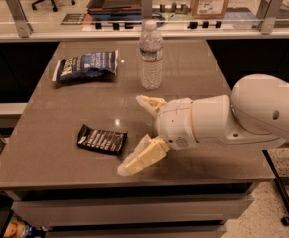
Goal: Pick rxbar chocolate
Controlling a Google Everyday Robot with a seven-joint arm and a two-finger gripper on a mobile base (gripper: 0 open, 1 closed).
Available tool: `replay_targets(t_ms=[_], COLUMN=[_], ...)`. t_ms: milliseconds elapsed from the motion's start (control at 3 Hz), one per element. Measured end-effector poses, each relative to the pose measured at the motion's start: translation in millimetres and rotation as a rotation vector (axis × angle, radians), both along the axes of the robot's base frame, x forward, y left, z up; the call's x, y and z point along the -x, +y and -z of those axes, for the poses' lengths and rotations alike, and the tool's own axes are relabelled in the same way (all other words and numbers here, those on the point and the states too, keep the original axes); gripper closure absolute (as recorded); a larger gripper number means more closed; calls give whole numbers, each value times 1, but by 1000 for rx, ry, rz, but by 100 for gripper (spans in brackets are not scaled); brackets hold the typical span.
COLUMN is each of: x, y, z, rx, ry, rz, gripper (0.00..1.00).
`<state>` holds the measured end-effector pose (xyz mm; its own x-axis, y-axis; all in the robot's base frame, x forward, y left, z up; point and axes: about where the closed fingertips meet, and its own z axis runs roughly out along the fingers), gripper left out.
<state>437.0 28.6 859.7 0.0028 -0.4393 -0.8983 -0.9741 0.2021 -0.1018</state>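
Camera view: the gripper [131, 134] hovers over the table [203, 73], its two cream fingers [143, 157] spread wide, released. The rxbar chocolate [102, 139] lies flat just beyond the fingertips, nearest the lower one, not touching either.

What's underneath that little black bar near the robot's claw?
Only the brown table; the rxbar chocolate lies flat on it, label up. The patch of tabletop beneath the wrapper is covered. The open gripper hovers beside the bar, not touching it.
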Motion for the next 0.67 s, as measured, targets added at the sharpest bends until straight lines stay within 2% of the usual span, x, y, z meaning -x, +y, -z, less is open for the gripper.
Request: replay_targets(t_ms=[667], x=[-1], y=[18], z=[17], rx=[24], ry=[-5], rz=[42], gripper=[0])
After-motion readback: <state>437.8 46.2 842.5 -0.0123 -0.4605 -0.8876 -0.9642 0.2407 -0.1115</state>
